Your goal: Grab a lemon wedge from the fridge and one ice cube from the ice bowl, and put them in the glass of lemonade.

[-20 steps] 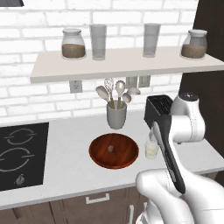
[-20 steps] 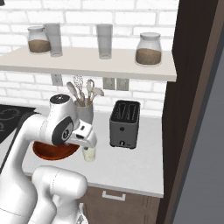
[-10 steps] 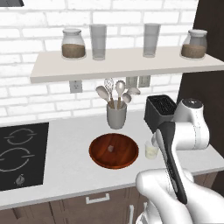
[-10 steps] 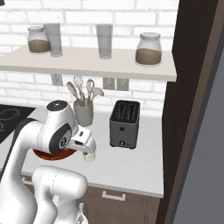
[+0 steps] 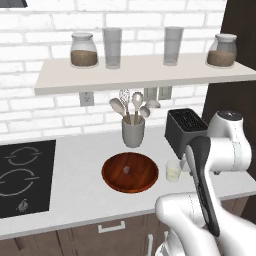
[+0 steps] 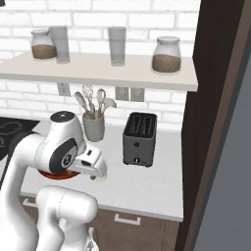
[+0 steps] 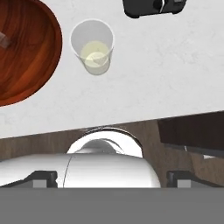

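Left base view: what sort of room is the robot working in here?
A home kitchen, rendered rather than real. A cooktop is set into the pale counter, a black toaster and a cup of cooking utensils stand by the white brick wall, and a shelf holds jars and glasses.

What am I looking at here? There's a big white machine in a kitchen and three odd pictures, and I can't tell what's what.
The white machine is a robot arm on a base that can drive, in a computer-drawn kitchen. Two pictures come from cameras on that base, behind the arm to its left and right. The third comes from a camera on the arm's hand, looking straight down at the counter.

On the counter sit a wooden ice bowl with one ice cube in it, a small glass of lemonade, a black toaster, and a grey cup of utensils. A stovetop is at the far left. The shelf above holds two jars and two tall glasses.

The gripper is open and holds nothing.
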You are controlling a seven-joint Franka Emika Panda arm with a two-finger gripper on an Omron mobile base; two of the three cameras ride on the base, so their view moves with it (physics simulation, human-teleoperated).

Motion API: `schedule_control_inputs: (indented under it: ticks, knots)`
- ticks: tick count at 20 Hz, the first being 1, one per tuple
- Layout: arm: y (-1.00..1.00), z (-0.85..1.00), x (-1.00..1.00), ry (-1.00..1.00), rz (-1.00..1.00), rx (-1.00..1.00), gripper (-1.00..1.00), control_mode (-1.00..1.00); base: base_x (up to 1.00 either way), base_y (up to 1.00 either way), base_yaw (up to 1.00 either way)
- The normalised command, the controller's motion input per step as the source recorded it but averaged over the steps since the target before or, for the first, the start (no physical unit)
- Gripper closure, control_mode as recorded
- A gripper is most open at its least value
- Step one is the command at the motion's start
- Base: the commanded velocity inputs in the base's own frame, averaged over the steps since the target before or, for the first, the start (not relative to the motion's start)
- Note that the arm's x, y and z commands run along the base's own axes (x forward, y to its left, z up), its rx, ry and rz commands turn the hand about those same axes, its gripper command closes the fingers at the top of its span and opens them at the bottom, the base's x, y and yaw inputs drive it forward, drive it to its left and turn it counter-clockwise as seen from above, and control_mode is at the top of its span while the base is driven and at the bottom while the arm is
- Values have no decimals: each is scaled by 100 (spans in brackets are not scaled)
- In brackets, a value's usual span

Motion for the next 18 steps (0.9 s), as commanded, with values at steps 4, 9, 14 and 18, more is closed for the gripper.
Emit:
schedule_control_inputs:
  ticks: [4,9,14,18]
  knots:
    - [0,0,-58,0,1,0,-100,-100,0,0,0]
    - [-1,-2,-2,1,0,0,-100,-100,0,0,0]
    - [0,0,-3,0,0,0,-100,100,-32,-9,-4]
    - [0,0,0,0,0,0,-100,100,-100,-30,-18]
